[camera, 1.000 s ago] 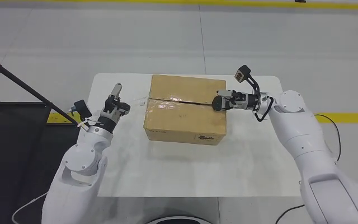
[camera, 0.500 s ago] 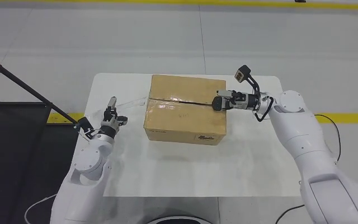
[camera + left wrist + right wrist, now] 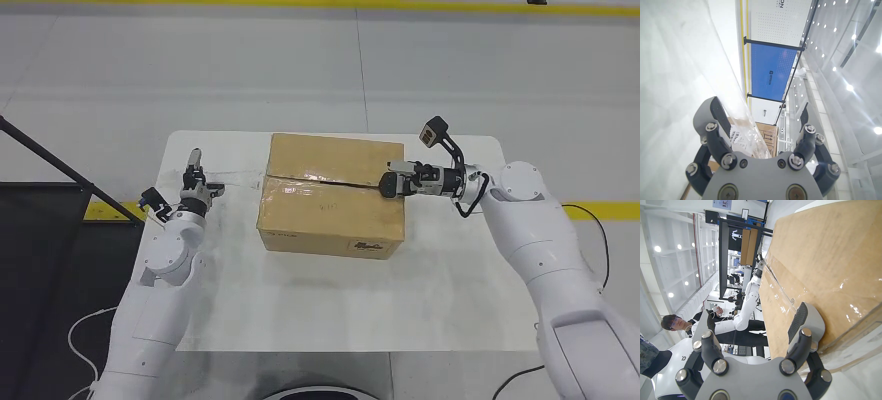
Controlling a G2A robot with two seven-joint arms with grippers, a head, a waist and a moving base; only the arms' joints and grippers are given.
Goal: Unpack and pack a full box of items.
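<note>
On the white table (image 3: 300, 300) the cardboard box (image 3: 330, 205) lies long axis side-to-side, right gripper (image 3: 388, 184) splayed at its right end, left gripper (image 3: 194, 162) unclenched off its left.

I see the white counter (image 3: 300, 300) on a grey floor (image 3: 200, 60) crossed by a yellow line (image 3: 610, 210). A black pole (image 3: 50, 153) slants in near the counter's left side, above a black mat (image 3: 40, 280). My left wrist feed shows a blue panel (image 3: 762, 62) between white perforated panels (image 3: 776, 24).
</note>
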